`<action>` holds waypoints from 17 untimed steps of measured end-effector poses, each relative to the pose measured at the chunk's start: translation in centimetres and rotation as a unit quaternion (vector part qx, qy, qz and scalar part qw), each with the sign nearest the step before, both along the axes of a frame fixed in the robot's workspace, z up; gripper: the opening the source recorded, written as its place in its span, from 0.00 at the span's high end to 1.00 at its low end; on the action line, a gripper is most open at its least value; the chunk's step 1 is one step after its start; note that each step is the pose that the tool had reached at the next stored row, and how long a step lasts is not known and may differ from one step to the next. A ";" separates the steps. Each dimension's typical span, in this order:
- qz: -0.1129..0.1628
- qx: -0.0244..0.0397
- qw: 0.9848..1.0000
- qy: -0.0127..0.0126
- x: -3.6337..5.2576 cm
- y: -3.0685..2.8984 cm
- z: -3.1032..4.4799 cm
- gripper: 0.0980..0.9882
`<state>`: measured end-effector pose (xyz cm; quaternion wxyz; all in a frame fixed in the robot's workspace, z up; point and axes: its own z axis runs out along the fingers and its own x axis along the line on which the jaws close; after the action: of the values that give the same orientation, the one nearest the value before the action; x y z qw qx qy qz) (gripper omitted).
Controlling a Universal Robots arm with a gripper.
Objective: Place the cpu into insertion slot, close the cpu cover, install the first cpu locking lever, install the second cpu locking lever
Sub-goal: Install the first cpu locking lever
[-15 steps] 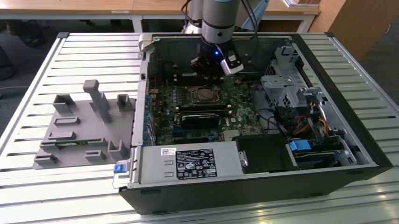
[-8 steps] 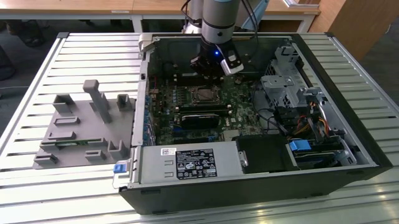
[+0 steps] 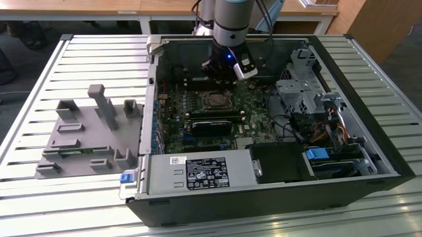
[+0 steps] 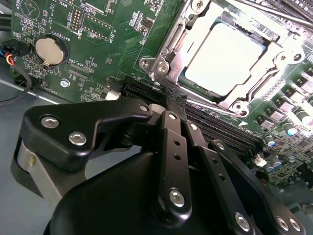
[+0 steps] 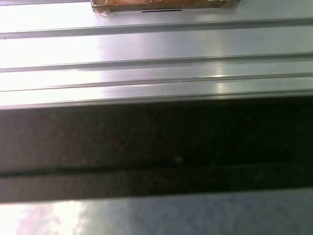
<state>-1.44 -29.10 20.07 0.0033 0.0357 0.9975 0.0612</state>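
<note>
While the cpu (image 4: pixel 222 58) already lies seated in the slot (image 4: pixel 168 49) with the cover (image 4: pixel 274 63) folded flat around it, my claw (image 4: pixel 168 100) sits low at the socket's corner, beside a lever end (image 4: pixel 155 66). Its fingers look drawn together with nothing between them. I judge a locking lever is the step in hand: press down and sideways on the lever's tip so it tucks under its catch, and stay off the chip's bare top. My own linkage hides the fingertips and the socket's near edge, so I cannot tell whether either lever is latched. From the exterior view my claw (image 3: pixel 223 74) hangs just above the board (image 3: pixel 197 118), socket (image 3: pixel 216 100) small below.
</note>
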 end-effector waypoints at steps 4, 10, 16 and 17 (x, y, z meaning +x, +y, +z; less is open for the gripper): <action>0.000 0.000 1.000 0.000 0.00 -0.01 -0.04 0.99; 0.000 -0.003 1.000 0.000 0.00 -0.01 -0.16 0.99; 0.000 -0.003 1.000 0.000 0.00 0.00 -0.10 0.99; 0.000 -0.003 1.000 0.000 0.00 -0.01 -0.06 0.99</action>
<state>-1.44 -29.10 20.01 0.0034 0.0357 0.9977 0.0583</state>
